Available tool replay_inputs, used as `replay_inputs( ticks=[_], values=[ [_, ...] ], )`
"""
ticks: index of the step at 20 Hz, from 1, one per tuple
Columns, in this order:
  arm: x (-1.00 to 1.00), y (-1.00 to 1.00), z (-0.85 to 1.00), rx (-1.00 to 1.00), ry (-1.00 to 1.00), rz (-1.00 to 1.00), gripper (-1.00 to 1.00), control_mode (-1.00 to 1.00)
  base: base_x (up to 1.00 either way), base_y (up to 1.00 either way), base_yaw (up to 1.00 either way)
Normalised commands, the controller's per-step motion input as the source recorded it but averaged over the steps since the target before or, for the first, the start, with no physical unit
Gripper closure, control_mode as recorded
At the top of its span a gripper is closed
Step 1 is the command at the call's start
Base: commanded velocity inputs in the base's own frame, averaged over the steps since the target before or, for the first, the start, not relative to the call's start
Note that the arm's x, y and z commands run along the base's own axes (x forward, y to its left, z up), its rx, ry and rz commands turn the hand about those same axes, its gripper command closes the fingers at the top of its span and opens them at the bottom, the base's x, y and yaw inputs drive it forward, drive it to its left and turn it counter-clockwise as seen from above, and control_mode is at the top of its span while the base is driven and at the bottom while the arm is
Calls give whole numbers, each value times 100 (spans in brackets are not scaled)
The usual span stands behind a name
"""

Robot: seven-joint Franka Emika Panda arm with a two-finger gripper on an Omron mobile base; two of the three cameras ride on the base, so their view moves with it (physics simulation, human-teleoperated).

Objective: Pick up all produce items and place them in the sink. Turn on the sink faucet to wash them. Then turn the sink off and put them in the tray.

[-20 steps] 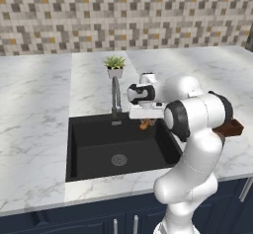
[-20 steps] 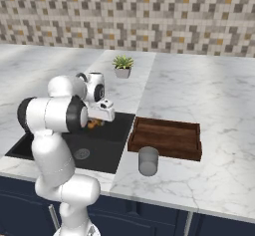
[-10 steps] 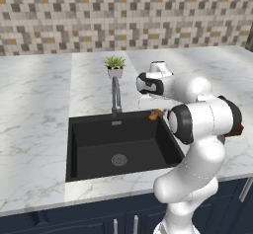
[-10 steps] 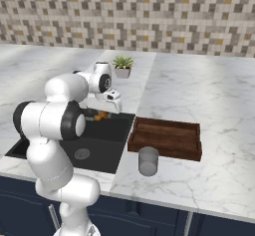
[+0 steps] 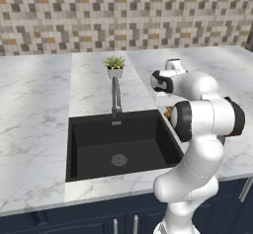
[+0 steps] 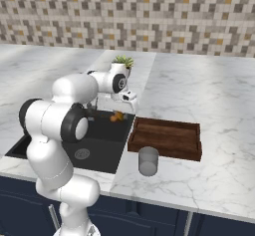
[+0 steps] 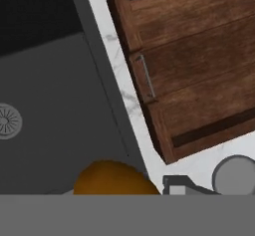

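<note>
My gripper (image 6: 118,114) is shut on the tiny orange-brown mushroom (image 6: 116,116) and holds it in the air over the right rim of the black sink (image 6: 97,136). In the hand view the mushroom (image 7: 114,178) sits at the bottom, above the sink's right edge, with the basin floor (image 7: 50,105) and its drain to the left. The dark wooden tray (image 6: 167,139) lies just right of the sink, and its metal end handle (image 7: 148,83) faces the basin. From the left base the mushroom (image 5: 168,113) peeks out beside my arm. The silver faucet (image 5: 116,96) stands behind the sink (image 5: 99,135).
A grey cup (image 6: 148,161) stands on the counter in front of the tray's left end, also seen as the cup (image 7: 234,175) in the hand view. A small potted plant (image 5: 114,65) sits behind the faucet. A narrow strip of marble separates sink and tray.
My gripper has carried the mushroom up and to the right, from above the sink's middle to its right rim, closer to the tray.
</note>
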Motion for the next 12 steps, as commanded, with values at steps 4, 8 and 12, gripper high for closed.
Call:
replay_inputs(
  ticks=[4,8,12],
  values=[
    [0,-64,6,-2,0,-5,100,-100,0,0,0],
    [0,-60,1,0,0,-3,100,-100,0,0,0],
    [0,-51,0,0,0,-3,100,-100,0,0,0]
  ],
)
